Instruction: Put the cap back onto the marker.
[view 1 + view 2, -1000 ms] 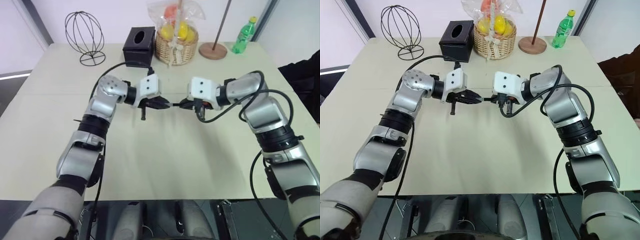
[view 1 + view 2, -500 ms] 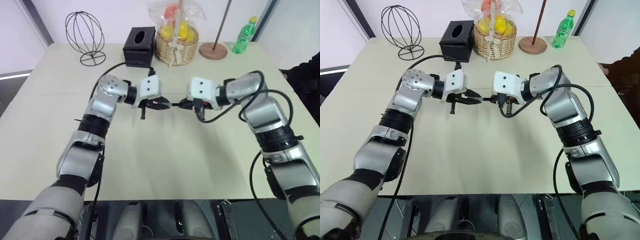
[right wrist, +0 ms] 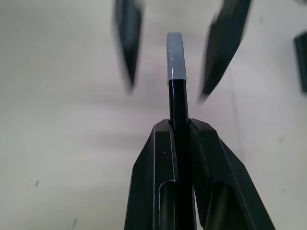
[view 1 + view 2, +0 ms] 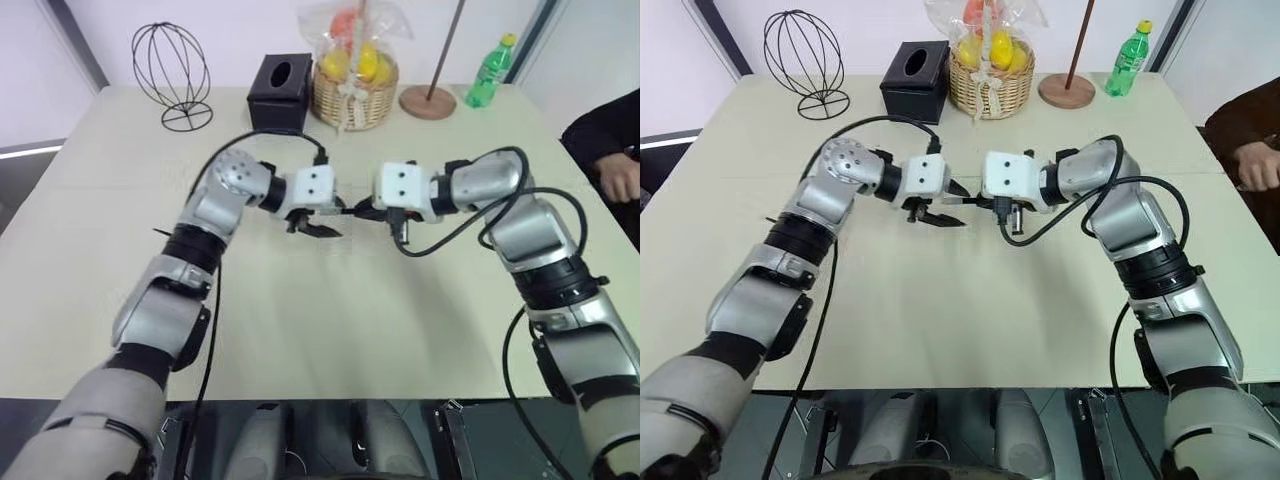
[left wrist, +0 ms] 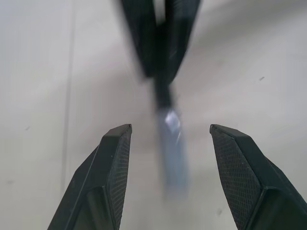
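Note:
My right gripper [image 3: 180, 125] is shut on the black marker [image 3: 178, 103], holding it level above the table [image 4: 300, 330]. The grey cap [image 3: 176, 57] sits on the marker's free end, which points at my left gripper. My left gripper [image 5: 170, 129] is open, with its two fingers [image 3: 127, 38] standing on either side of the cap and apart from it. In the left eye view the left gripper [image 4: 326, 218] and the right gripper [image 4: 368, 211] face each other over the middle of the table, with the marker [image 4: 350, 210] between them.
Along the table's far edge stand a wire ornament [image 4: 170, 75], a black tissue box [image 4: 278, 93], a wrapped fruit basket [image 4: 355, 80], a wooden pole on a round base [image 4: 428, 100] and a green bottle [image 4: 487, 73]. A person's hand [image 4: 620, 175] shows at the right edge.
My left gripper has opened and let go of the cap, which stays on the marker's end. A person's hand has come into view at the right edge.

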Robot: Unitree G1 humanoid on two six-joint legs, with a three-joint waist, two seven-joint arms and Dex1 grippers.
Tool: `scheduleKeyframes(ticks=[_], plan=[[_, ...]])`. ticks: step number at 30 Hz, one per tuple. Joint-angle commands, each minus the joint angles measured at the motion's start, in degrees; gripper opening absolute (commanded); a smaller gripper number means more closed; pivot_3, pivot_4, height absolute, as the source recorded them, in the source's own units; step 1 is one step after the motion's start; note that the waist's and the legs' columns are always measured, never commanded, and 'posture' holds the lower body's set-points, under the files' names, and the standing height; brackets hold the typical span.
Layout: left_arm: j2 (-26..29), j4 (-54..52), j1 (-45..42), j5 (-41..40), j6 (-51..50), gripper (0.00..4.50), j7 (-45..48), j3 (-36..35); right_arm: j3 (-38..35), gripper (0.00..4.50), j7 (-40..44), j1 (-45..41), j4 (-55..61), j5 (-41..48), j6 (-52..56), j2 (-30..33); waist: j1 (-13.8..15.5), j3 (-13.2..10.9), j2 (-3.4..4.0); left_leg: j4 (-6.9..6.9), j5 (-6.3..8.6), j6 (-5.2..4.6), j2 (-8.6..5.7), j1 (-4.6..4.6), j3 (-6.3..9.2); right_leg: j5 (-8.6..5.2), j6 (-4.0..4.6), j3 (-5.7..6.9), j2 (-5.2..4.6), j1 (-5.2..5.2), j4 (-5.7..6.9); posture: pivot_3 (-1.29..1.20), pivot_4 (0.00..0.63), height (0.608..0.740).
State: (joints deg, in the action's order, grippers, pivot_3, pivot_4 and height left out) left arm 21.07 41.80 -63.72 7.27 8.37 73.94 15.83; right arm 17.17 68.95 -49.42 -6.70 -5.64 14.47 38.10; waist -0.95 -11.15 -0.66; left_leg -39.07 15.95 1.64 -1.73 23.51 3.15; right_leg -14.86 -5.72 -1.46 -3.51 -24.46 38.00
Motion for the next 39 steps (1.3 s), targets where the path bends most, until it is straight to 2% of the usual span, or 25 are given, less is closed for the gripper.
scheduleKeyframes(ticks=[1,5,9,14,18,21,27,29,30,36,39], plan=[[0.8,0.0,-2.4,-1.5,0.3,2.7,-2.0,-2.1,-0.2,0.0,0.2,1.0,0.3,-0.1,-0.9,1.2,0.0,0.0,0.0,0.0,0.0,0.0,0.0,0.0,0.0,0.0,0.0,0.0,0.0,0.0,0.0,0.0,0.15,0.74],[3.4,-0.8,-1.8,-2.4,-0.6,2.7,-1.5,-3.2,-0.6,0.0,-1.9,3.8,-2.7,-0.9,-2.1,2.0,0.0,0.0,0.0,0.0,0.0,0.0,0.0,0.0,0.0,0.0,0.0,0.0,0.0,0.0,0.0,0.0,0.15,0.74],[9.8,-7.2,3.4,-5.5,-5.1,2.7,2.4,-5.3,-5.3,0.0,-11.3,5.4,-7.0,-1.7,1.1,1.4,-0.5,0.0,0.02,0.03,0.0,0.0,0.05,-0.01,-0.01,0.0,0.0,-0.03,0.04,-0.03,0.02,0.0,0.15,0.74],[13.0,-17.6,11.9,-13.2,-16.0,2.7,-1.8,-13.2,-16.4,0.0,-17.8,10.2,-0.4,3.5,14.3,3.1,0.2,0.0,0.02,0.01,-0.01,0.01,0.22,0.0,0.0,0.0,0.01,-0.04,0.01,-0.04,0.03,0.0,0.15,0.74],[12.2,-27.2,18.6,-16.7,-24.9,2.7,-11.5,-18.9,-22.7,0.0,-20.7,15.4,7.2,5.2,25.5,6.4,0.6,0.0,0.01,-0.03,-0.01,0.01,0.16,0.08,0.1,0.0,0.0,-0.01,-0.05,0.0,-0.01,0.0,0.15,0.74],[8.7,-33.9,26.0,-16.3,-30.8,2.7,-24.8,-23.5,-25.9,0.0,-21.3,23.6,12.0,5.1,34.0,11.1,0.7,0.1,0.03,-0.06,0.0,0.0,0.14,0.06,0.11,0.0,0.0,-0.01,-0.09,0.06,-0.01,0.0,0.15,0.74],[5.0,-42.7,32.3,-18.7,-38.0,2.7,-32.2,-23.8,-27.4,0.0,-26.1,29.3,9.0,5.1,34.0,12.1,-0.1,0.1,0.02,-0.04,0.01,-0.02,0.19,-0.11,0.03,0.01,-0.01,-0.04,-0.05,0.13,0.08,0.0,0.15,0.74],[4.5,-42.8,33.0,-18.5,-37.9,2.77,-33.7,-23.4,-28.1,0.95,-28.1,28.8,7.5,5.6,33.2,11.0,-0.1,0.1,0.03,-0.04,0.0,-0.01,0.21,-0.14,0.03,0.01,0.0,-0.04,0.0,0.13,0.11,0.0,0.15,0.74],[4.3,-42.8,33.3,-18.5,-37.7,2.77,-34.4,-23.3,-28.3,1.21,-28.7,28.6,7.0,6.0,32.8,10.6,0.0,0.1,0.05,-0.04,0.0,-0.01,0.22,-0.15,0.03,0.01,0.0,-0.04,0.0,0.14,0.11,0.0,0.15,0.74],[3.4,-43.1,34.7,-19.0,-37.8,2.77,-38.3,-23.9,-29.5,4.45,-31.7,25.7,5.4,8.3,31.0,7.9,0.2,0.1,0.04,-0.03,0.0,0.0,0.2,-0.14,0.01,0.01,0.0,-0.05,-0.04,0.15,0.06,0.0,0.15,0.74],[4.6,-43.8,36.0,-19.2,-37.5,2.77,-38.1,-24.0,-32.5,4.45,-31.9,24.3,6.7,11.9,29.4,6.5,0.2,0.1,0.05,-0.03,0.0,0.0,0.19,-0.13,0.01,0.01,0.0,-0.05,-0.04,0.15,0.05,0.0,0.15,0.74]])
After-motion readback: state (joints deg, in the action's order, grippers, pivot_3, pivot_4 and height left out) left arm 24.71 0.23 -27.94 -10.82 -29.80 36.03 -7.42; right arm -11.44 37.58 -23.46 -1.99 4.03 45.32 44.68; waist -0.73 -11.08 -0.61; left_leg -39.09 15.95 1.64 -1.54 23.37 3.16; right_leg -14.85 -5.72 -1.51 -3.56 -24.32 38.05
